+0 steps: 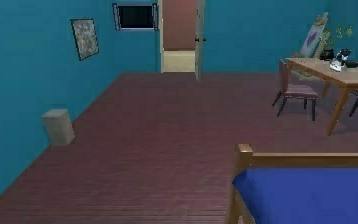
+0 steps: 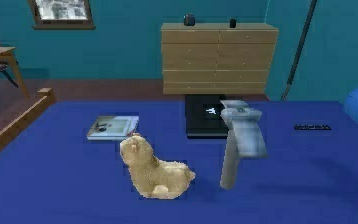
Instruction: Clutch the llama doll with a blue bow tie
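Step in hand, as judged: approach, with the grasp not yet made. The llama doll, tan, plush and rounded, lies on the smooth blue bed cover, left of the arm. The gripper stands farther out, against a flat black slab; whether it holds anything cannot be told. The next move calls for drawing the fingers nearer and leftward to the doll. Beyond stands a wooden dresser.

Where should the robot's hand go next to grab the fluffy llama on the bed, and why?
Probably draw the arm back and shift toward the arm side view's left. The gripper shows at a flat black thing on the blue bed cover, while the tan fluffy llama doll lies lower and further left.
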### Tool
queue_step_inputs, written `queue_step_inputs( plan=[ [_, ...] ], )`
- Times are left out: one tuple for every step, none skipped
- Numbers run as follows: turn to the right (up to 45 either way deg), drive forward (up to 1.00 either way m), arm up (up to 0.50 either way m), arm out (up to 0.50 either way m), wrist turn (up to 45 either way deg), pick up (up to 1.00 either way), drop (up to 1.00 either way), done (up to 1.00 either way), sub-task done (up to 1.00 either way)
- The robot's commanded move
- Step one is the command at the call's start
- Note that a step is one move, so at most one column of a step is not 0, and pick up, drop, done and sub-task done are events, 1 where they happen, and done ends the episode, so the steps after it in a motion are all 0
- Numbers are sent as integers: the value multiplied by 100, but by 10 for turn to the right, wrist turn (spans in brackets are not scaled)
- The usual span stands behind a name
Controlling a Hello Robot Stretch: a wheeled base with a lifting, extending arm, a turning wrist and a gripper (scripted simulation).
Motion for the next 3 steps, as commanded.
queue_step_inputs(
  plan=[
    [0, 0, 50, 0, 0, 0, 0, 0, 0],
    [0, 0, 38, 0, 0, 0, 0, 0, 0],
    [0, 0, 0, 18, 0, 0, 0, 0, 0]
  ],
)
